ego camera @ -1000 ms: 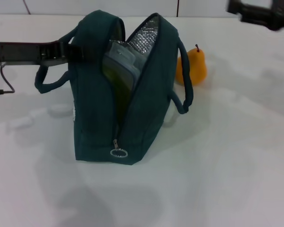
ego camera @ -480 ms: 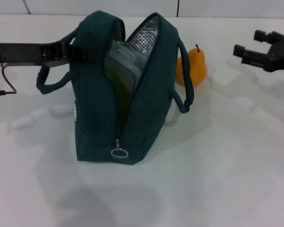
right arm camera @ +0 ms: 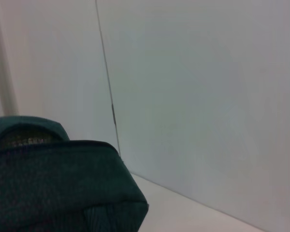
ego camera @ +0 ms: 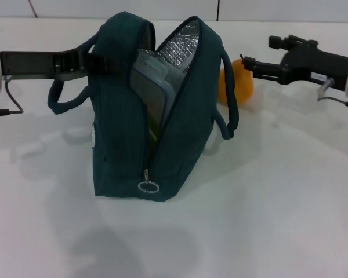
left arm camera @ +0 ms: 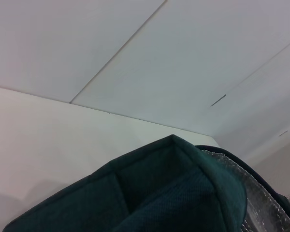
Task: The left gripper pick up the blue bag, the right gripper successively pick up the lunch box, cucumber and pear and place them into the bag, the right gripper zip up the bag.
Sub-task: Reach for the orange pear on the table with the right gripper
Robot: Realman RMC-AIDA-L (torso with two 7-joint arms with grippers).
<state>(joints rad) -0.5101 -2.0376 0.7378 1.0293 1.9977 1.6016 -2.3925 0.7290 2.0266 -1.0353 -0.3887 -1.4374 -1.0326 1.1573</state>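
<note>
I am watching the right hand (ego camera: 247, 62) coming in from the right edge of the head view, in the upper right of the frame, its fingers reaching leftward toward the pear (ego camera: 236, 81). The pear is standing upright on the white worktop (ego camera: 267, 220), stem up, just right of the blue bag (ego camera: 133, 139) and partly hidden behind the bag's right handle loop (ego camera: 229, 110). The fingertips are sitting at the pear's upper right, at about stem height; the fingers look wide apart with nothing between them, though the gap is hard to read from this angle. Of my two arms the right is clearly the nearer to the pear. The left hand (ego camera: 98, 62) is entering from the left edge, upper left of the frame, and is clamped on the bag's left side near the top, holding the mouth open. The bag is standing on end in the centre, its silver lining (ego camera: 180, 46) showing, the zipper ring pull (ego camera: 147, 186) hanging low at the front. The lunch box (ego camera: 153, 87) is sitting on edge inside the opening; I am not able to make out the cucumber with any certainty. I judge that the pear is the next item to pick. The handle loop lying against the pear's left side is what I would be minding, since a grasp from the right could snag it.
</note>
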